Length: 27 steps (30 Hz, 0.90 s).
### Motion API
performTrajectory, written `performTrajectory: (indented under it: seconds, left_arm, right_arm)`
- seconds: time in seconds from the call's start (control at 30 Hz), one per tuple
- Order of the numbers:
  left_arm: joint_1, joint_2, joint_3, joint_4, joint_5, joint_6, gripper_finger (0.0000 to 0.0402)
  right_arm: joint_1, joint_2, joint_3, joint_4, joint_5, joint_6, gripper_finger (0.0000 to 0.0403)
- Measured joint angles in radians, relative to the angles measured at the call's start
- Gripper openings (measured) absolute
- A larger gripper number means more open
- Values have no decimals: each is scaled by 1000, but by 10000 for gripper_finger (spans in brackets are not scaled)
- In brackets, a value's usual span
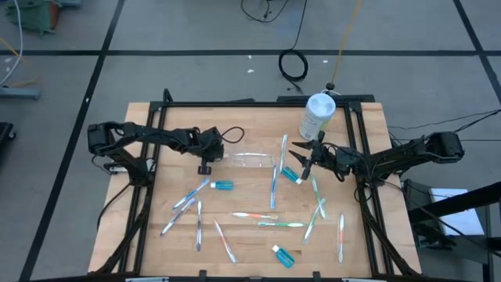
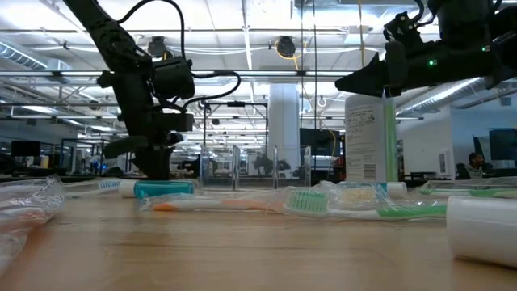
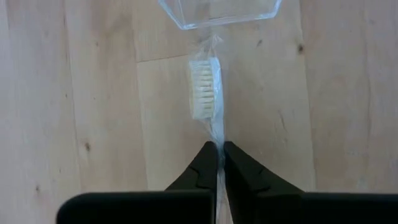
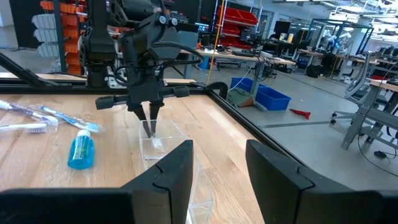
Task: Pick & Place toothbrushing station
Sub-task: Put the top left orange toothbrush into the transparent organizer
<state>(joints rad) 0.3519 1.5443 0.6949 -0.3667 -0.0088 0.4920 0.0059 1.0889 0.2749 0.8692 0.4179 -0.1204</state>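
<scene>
On the table: a wooden table (image 1: pixel 149 117) strewn with wrapped toothbrushes and small blue tubes, a tall white canister (image 1: pixel 317 115) at the far edge.
Left arm: stretched in from the left side, wrist bent down so the left gripper (image 1: pixel 205 166) points at the wood just beside the holder's left end.
Right arm: reaching in from the right, roughly level above the table; the right gripper (image 1: pixel 303 162) hangs off the holder's right end.
Holder: the clear plastic toothbrush holder (image 1: pixel 252 160) lies on the wood between the two grippers, nearer the far edge.
How it should handle: likely light, stiff and slippery, with thin walls that could crack or skid under a hard squeeze; a rim or end wall looks the best place to grip.
Left fingers: pressed together on the clear wrapper of a wrapped toothbrush (image 3: pixel 204 89), whose white bristles lie just ahead of the tips, pointing at the holder's edge.
Right fingers: spread well apart, holding nothing.
</scene>
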Motion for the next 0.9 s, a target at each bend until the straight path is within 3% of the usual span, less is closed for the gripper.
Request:
performTrajectory:
  seconds: [0.17,0.57,0.73,0.9]
  left_arm:
    - [1,-91,-6,-83,-16,-32,11]
    - [-51,-446,-2,-80,-23,-156,5]
    - [-85,-575,-1,-2,-22,-214,10]
    - [-120,-636,-1,228,-20,-293,7]
  right_arm:
    - [0,0,0,-5,0,0,139]
    - [0,0,0,-11,0,0,139]
    - [0,0,0,-24,0,3,139]
    - [0,0,0,-62,0,3,139]
